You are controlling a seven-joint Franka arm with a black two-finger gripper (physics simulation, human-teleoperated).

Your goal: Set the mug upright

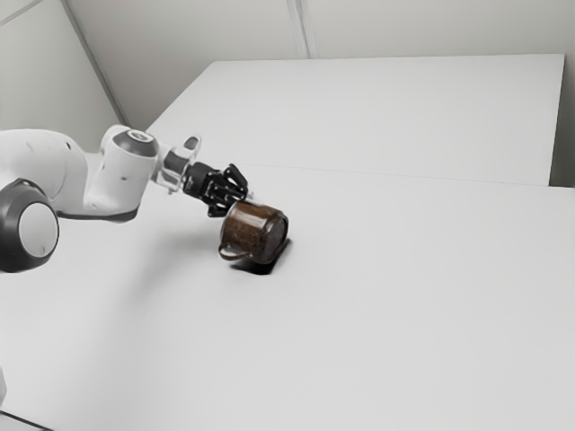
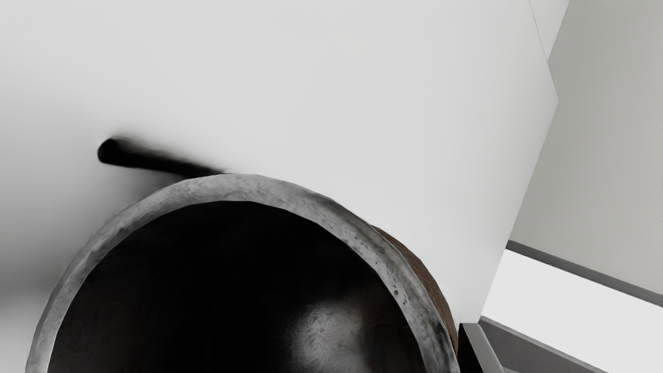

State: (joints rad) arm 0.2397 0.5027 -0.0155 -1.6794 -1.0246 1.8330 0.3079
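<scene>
Just left of center in the exterior view, got brown mug (image 1: 254, 232) tipped well off upright over white table (image 1: 386, 305), mouth toward black gripper (image 1: 249, 196) at its upper left, handle (image 1: 235, 257) at its lower left. Along the wrist view's bottom, can see past gray rim (image 2: 243, 187) into dark interior. Can't tell whether released, clenched or grasping mug.

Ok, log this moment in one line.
mug: tipped, not upright | mouth: facing gripper | gripper: beside rim | task: unfinished
</scene>
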